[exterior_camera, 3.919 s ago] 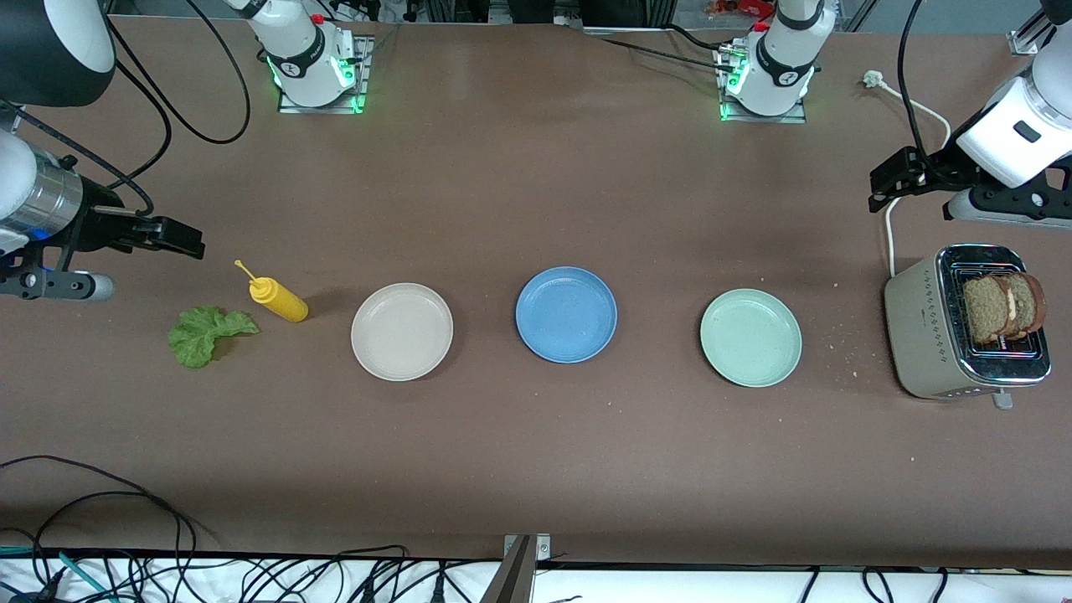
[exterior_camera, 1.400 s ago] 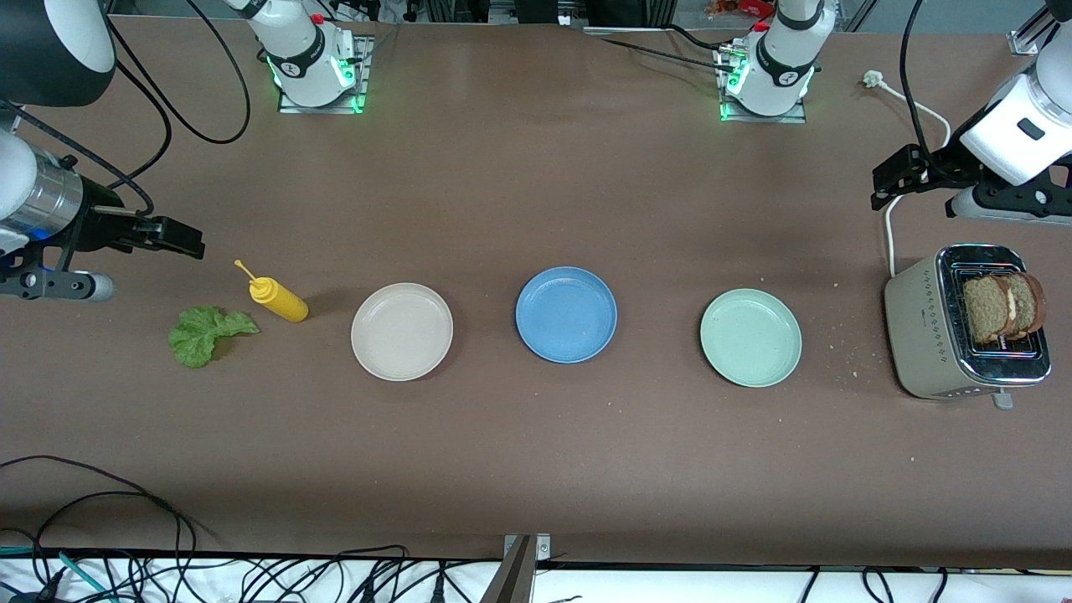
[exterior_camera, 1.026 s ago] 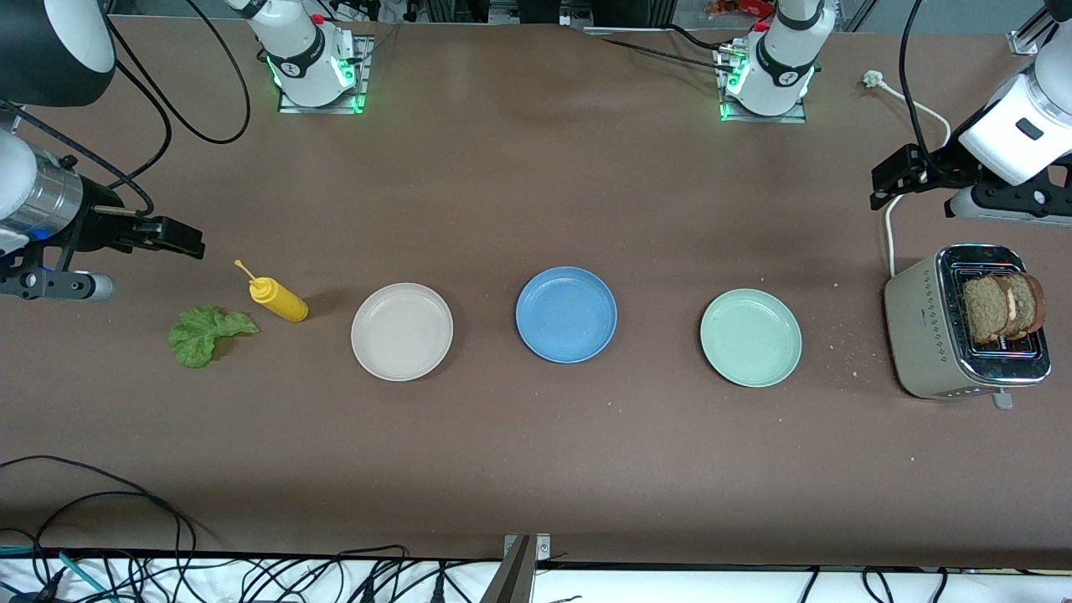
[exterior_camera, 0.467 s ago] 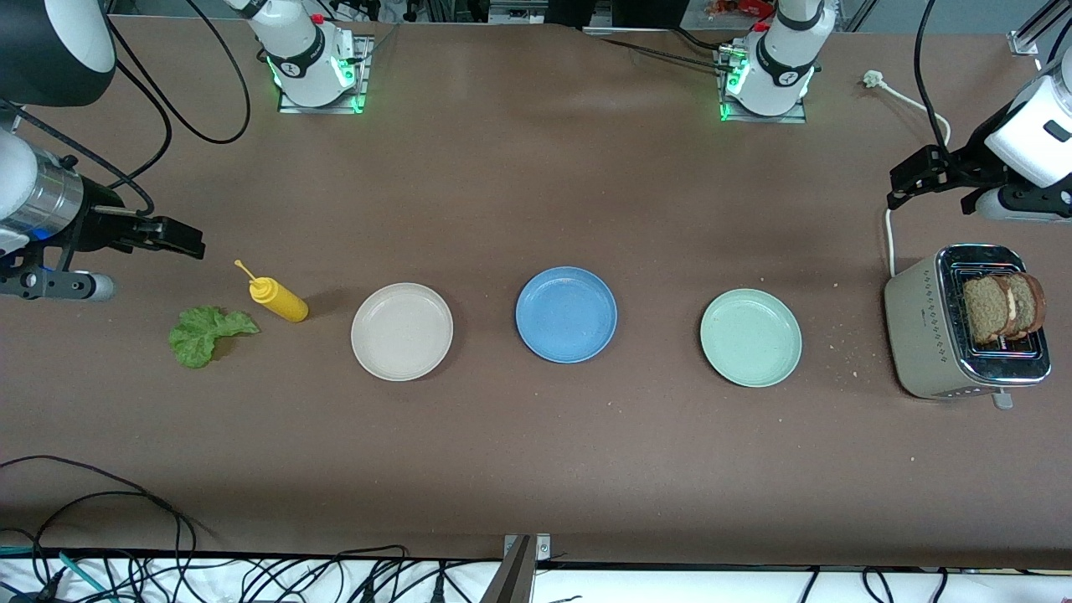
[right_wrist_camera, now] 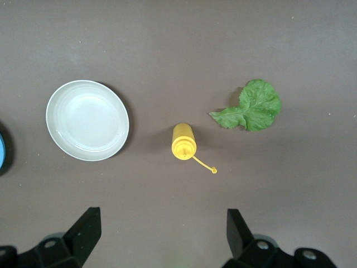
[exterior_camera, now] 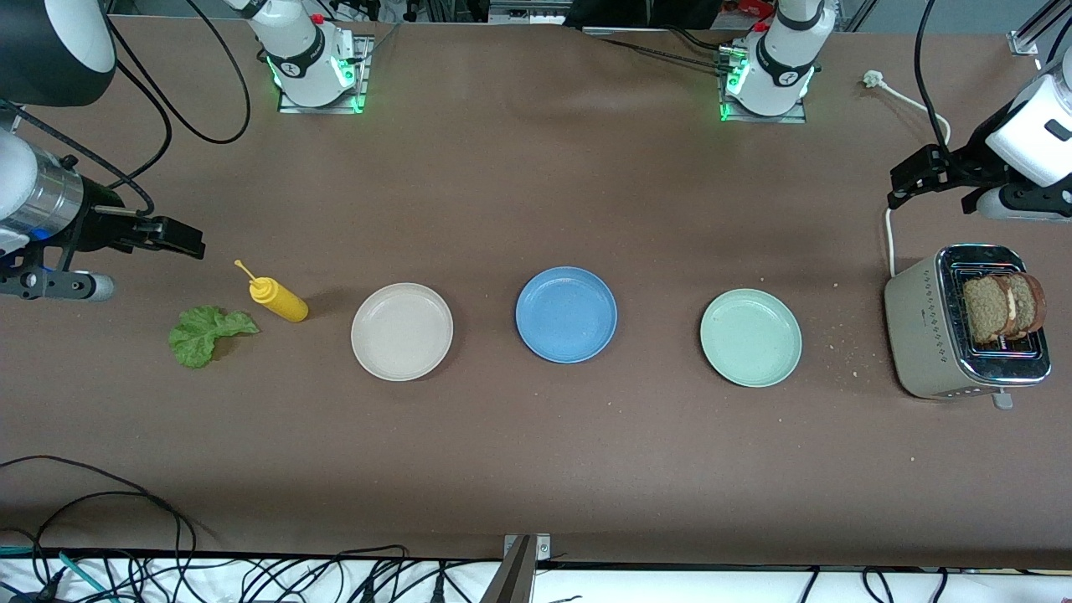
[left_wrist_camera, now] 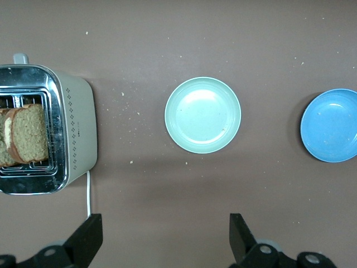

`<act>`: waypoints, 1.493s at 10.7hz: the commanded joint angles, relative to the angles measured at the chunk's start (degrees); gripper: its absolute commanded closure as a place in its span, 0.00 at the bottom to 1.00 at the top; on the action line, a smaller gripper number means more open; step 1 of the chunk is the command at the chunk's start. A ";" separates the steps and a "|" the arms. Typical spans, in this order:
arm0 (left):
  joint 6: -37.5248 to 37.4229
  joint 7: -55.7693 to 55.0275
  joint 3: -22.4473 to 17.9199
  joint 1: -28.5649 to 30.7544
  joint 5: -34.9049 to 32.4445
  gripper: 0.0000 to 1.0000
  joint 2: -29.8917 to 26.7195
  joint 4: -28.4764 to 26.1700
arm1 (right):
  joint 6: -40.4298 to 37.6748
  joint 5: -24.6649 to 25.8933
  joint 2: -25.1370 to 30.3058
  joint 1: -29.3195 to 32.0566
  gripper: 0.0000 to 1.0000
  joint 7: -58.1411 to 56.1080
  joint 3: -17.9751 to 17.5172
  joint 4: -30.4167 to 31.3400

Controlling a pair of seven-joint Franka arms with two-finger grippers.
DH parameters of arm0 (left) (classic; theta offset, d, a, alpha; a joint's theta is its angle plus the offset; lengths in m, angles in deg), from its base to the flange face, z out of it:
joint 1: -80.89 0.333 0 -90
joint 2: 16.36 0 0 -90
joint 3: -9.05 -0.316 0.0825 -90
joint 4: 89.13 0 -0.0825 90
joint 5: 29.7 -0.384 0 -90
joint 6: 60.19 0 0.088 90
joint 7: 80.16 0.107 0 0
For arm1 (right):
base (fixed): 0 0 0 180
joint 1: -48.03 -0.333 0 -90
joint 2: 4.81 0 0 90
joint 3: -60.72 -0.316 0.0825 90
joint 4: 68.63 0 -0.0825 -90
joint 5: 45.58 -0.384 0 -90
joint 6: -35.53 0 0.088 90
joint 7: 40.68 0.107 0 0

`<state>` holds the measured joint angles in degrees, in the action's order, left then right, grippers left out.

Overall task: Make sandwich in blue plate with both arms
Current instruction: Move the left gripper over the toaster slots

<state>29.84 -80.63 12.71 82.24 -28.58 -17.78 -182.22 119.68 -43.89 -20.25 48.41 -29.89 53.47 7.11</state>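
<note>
Three plates: a round matte blue plate (exterior_camera: 566, 314) sits mid-counter, bare, between a round beige plate (exterior_camera: 402, 332) toward the right arm's end and a round pale green plate (exterior_camera: 750, 337) toward the left arm's end, the row well spaced on the brown counter (exterior_camera: 536, 469).
Bread: two brown-crusted slices of bread (exterior_camera: 1003, 306) stand upright side by side in separate slots of a silver-topped beige toaster (exterior_camera: 930, 335) near the counter edge at the left arm's end, with crumbs scattered between it and the green plate.
Lettuce: a ruffled green lettuce leaf (exterior_camera: 205, 333) lies flat near the counter edge at the right arm's end, apart from the beige plate.
Bottle: a small yellow squeeze bottle (exterior_camera: 279, 300) lies on its side between the leaf and the beige plate.
Left tool: the black two-finger left tool (left_wrist_camera: 165, 237) hangs over bare counter beside the toaster's white cord, fingers spread wide, holding nothing.
Right tool: the black two-finger right tool (right_wrist_camera: 162, 234) hangs over bare counter beside the bottle and leaf, fingers equally wide apart, empty.
</note>
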 commanded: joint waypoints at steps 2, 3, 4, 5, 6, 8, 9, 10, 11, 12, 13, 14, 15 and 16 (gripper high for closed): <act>-1.00 0.38 -0.23 1.20 0.81 0.00 -0.34 0.80 | 0.40 -0.73 0.59 0.15 0.00 -0.43 -0.21 0.64; -1.09 0.38 -0.06 1.11 0.81 0.00 -0.34 0.81 | 0.40 -0.73 0.59 0.15 0.00 -0.43 -0.21 0.64; -1.09 0.56 -0.06 1.11 0.81 0.00 -0.34 0.81 | 0.40 -0.73 0.59 0.15 0.00 -0.43 -0.21 0.64; -1.09 0.73 -0.15 1.11 0.81 0.00 -0.43 0.81 | 0.40 -0.73 0.59 0.15 0.00 -0.43 -0.21 0.64; -1.09 0.65 -0.06 1.11 0.81 0.00 -0.43 0.81 | 0.40 -0.73 0.59 0.15 0.00 -0.43 -0.21 0.64; -1.09 0.65 0.12 0.94 0.81 0.00 0.01 0.72 | 0.40 -0.73 0.59 0.15 0.00 -0.43 -0.21 0.64; -1.00 0.30 0.20 0.59 0.72 0.00 0.10 0.72 | 0.40 -0.64 0.59 0.15 0.00 -0.43 -0.21 0.64; -1.00 0.30 0.29 0.58 0.72 0.00 0.19 0.80 | 0.40 -0.64 0.59 0.15 0.00 -0.43 -0.21 0.64; -1.00 0.38 0.21 0.58 0.72 0.00 0.01 0.72 | 0.40 -0.64 0.59 0.15 0.00 -0.43 -0.21 0.64; -1.09 0.65 0.21 1.02 0.72 0.00 -0.51 0.80 | 0.40 -0.64 0.59 0.15 0.00 -0.43 -0.21 0.64; -1.44 0.82 0.21 1.11 0.72 0.00 -1.30 0.81 | 0.40 -0.72 0.59 0.15 0.00 -0.43 -0.21 0.64; -2.75 0.74 0.73 1.11 0.81 0.00 -1.92 0.89 | 0.40 -0.64 0.59 0.15 0.00 -0.43 -0.13 0.64; -2.67 0.30 0.82 0.50 0.81 0.00 -1.40 1.85 | 0.40 -0.64 0.59 0.06 0.00 -0.43 -0.13 0.64; -2.67 0.73 0.56 0.23 0.98 0.00 0.00 4.38 | 0.40 -0.72 0.59 0.15 0.00 -0.43 -0.13 0.64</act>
<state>28.52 -80.59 13.21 82.89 -28.58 -18.76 -181.53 119.68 -43.89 -20.25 48.38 -29.89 53.45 7.11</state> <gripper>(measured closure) 0.000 0.000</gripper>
